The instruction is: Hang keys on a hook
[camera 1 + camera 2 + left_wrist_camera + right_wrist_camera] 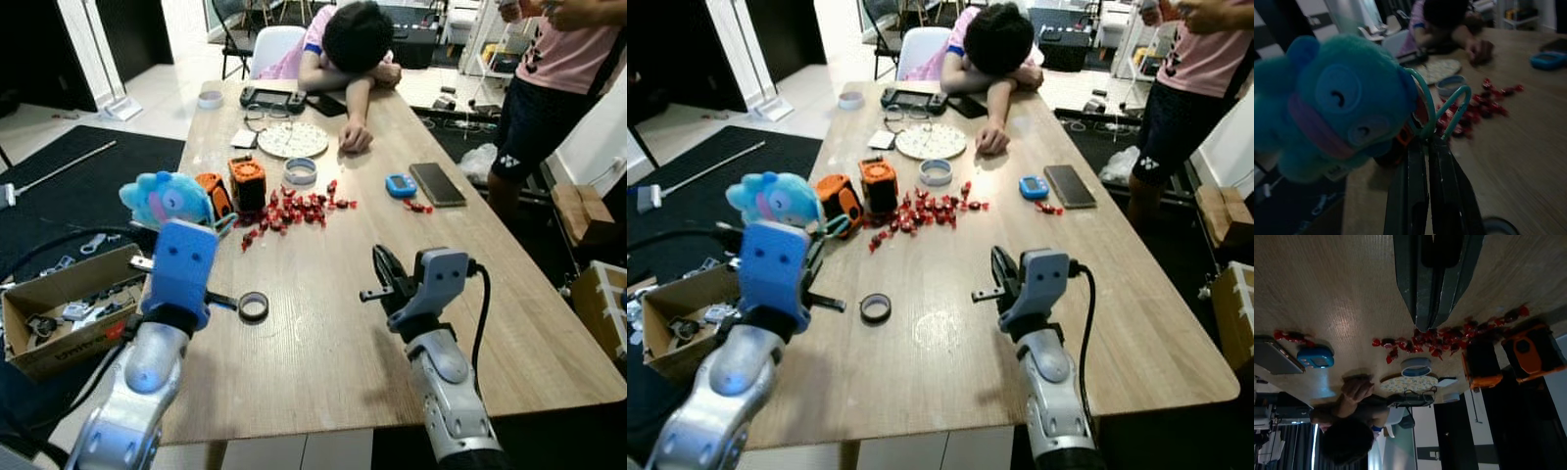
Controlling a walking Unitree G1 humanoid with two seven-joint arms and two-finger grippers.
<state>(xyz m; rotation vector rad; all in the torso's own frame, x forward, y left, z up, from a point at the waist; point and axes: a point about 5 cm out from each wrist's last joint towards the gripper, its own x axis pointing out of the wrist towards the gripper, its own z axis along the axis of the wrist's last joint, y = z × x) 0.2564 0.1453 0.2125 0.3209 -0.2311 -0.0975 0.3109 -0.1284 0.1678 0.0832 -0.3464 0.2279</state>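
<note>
One long wooden table point(509, 323). One blue plush toy point(165, 199) with a teal loop. Two orange-and-black boxy gadgets point(247, 182). Three tape rolls: black point(253, 306), grey-blue point(300, 172), white point(210, 99). One round patterned plate point(292, 139). A scatter of red wrapped sweets point(294, 211), too many to count. Two people point(348, 44). Three cardboard boxes point(59, 323).

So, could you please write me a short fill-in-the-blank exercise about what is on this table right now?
1. The left gripper is shut on the teal loop of a ____ plush toy.
2. The scattered candies have ____ wrappers.
3. A person rests their head at the table's ____ end.
4. The right gripper holds ____.

Missing words: blue; red; far; nothing
</note>
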